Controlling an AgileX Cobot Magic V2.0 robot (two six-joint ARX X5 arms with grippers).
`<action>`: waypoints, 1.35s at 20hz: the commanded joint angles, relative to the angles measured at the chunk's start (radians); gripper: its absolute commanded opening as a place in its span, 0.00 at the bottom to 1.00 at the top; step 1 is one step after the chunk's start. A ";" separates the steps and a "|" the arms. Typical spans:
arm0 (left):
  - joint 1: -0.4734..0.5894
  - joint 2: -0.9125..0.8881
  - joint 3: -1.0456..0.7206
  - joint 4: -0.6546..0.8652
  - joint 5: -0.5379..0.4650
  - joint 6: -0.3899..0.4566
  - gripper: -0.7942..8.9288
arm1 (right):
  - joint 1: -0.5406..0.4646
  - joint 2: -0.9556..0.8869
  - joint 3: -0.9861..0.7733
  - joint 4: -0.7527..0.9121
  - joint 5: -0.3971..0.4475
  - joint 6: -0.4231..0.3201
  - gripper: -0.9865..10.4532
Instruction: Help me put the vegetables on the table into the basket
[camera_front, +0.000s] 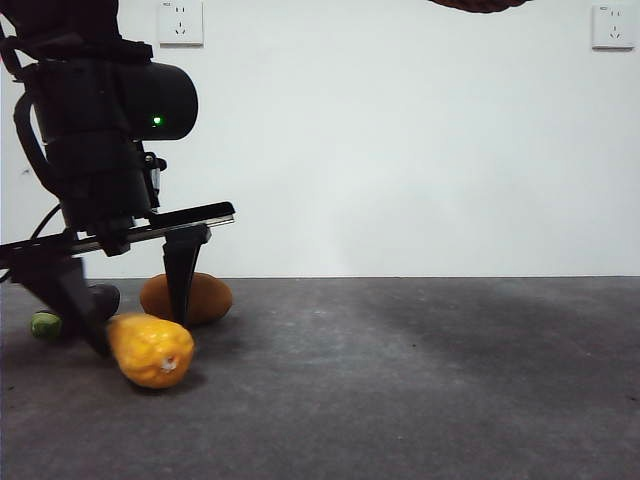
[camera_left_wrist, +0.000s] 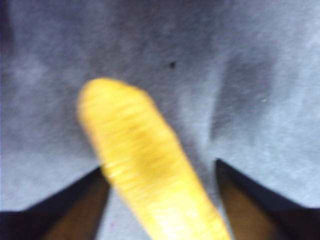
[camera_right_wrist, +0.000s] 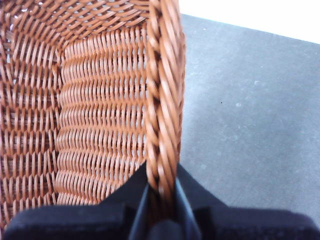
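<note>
The yellow corn cob (camera_front: 150, 350) lies on the dark grey table (camera_front: 420, 380) at the near left. My left gripper (camera_front: 138, 330) is down at the table, its jaws open on either side of the corn. The left wrist view shows the corn (camera_left_wrist: 145, 170), blurred, between the two jaws. The brown potato (camera_front: 205, 297) lies just behind the gripper. The eggplant (camera_front: 45, 323) shows only its green end and a dark bit at the far left, behind the arm. My right gripper (camera_right_wrist: 161, 192) is shut on the braided rim of the wicker basket (camera_right_wrist: 90, 115), which it holds high; its underside shows at the top edge of the front view (camera_front: 480, 4).
A white wall with two sockets (camera_front: 180, 22) stands behind the table. The table surface stretches to the right of the vegetables. The table (camera_right_wrist: 250, 110) also shows below the basket in the right wrist view.
</note>
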 joint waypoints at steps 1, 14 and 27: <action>-0.010 0.014 0.000 0.004 0.003 0.011 0.07 | 0.001 -0.009 0.001 0.016 -0.010 0.000 0.08; -0.054 -0.321 0.000 0.091 0.003 0.333 0.07 | 0.001 0.034 -0.130 0.035 0.031 0.058 0.08; -0.300 -0.723 -0.003 0.032 0.022 0.319 0.07 | 0.003 0.037 -0.769 0.543 -0.080 0.365 0.08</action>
